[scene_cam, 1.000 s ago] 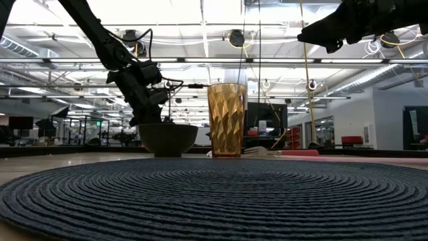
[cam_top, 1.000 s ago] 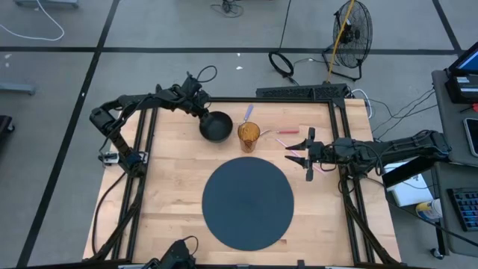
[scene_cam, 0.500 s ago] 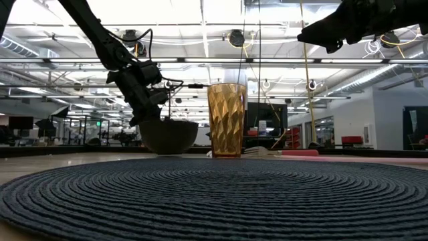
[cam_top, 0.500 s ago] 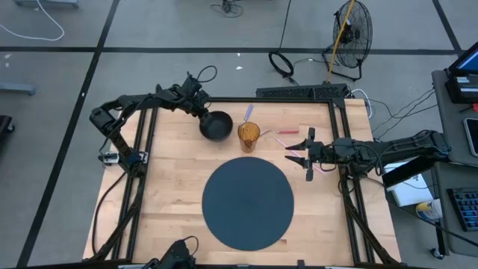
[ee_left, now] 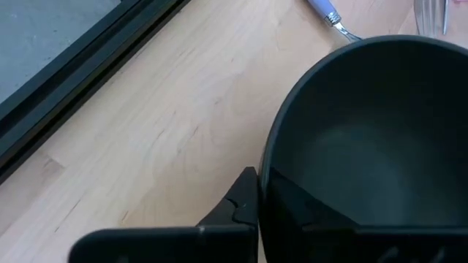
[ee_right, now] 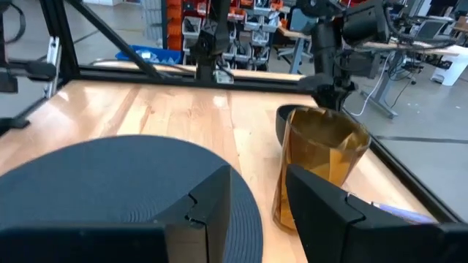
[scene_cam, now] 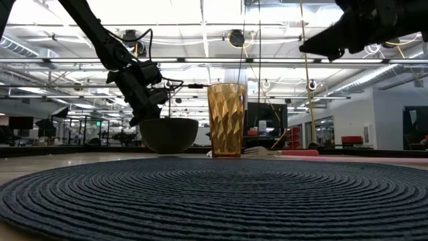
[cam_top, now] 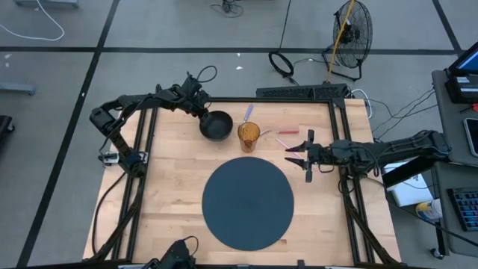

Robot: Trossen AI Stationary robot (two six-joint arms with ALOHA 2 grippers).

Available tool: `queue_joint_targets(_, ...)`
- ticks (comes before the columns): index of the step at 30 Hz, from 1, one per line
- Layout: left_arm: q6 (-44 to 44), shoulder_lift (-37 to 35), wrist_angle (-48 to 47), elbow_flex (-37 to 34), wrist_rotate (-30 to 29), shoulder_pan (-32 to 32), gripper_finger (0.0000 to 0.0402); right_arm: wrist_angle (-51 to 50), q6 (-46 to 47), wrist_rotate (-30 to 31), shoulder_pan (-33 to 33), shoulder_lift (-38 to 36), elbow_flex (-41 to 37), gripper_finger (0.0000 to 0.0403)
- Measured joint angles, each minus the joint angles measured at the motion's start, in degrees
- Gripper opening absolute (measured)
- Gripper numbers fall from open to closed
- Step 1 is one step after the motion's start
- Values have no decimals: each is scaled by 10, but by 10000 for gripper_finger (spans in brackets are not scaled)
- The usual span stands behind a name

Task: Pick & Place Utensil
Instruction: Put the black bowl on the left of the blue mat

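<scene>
Left gripper (cam_top: pixel 203 113), upper left of the table in the high view, is clamped on the near rim of the bowl (cam_top: pixel 217 125). Left wrist view confirms it: one finger (ee_left: pixel 238 208) outside the wall, the other inside, jaws closed down to the thickness of the rim. In the low view the bowl (scene_cam: pixel 168 134) looks just clear of the wood, though I cannot be sure it is off the surface.

Right gripper (cam_top: pixel 308 155) hovers right of centre in the high view, above the table, pointing toward the cup (cam_top: pixel 249 135). Jaws parted, nothing between them; the right wrist view shows the gap and the cup (ee_right: pixel 318 169) beyond.

Utensils: a pink-handled one (cam_top: pixel 285 132) lies flat just right of the cup, upper centre of the frame. Another with a pale handle (cam_top: pixel 249 112) lies behind the cup and beside the bowl; part of its handle and its metal neck show in the left wrist view (ee_left: pixel 327 14). A further pinkish piece seems to lie under the right gripper, too small to identify.

Mat (cam_top: pixel 248 202) in the lower centre carries nothing.

Judgement: task is early. No utensil is gripped or moved yet; only the bowl is in hand. Grasping a utensil and placing it both remain.
</scene>
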Motion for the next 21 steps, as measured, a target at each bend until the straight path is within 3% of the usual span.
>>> queue_joint_targets(10,0,0,1,0,1,0,64,6,0,0,0,0,-8,130)
queue_joint_targets(21,-1,0,1,0,1,0,35,9,0,0,0,0,-8,130)
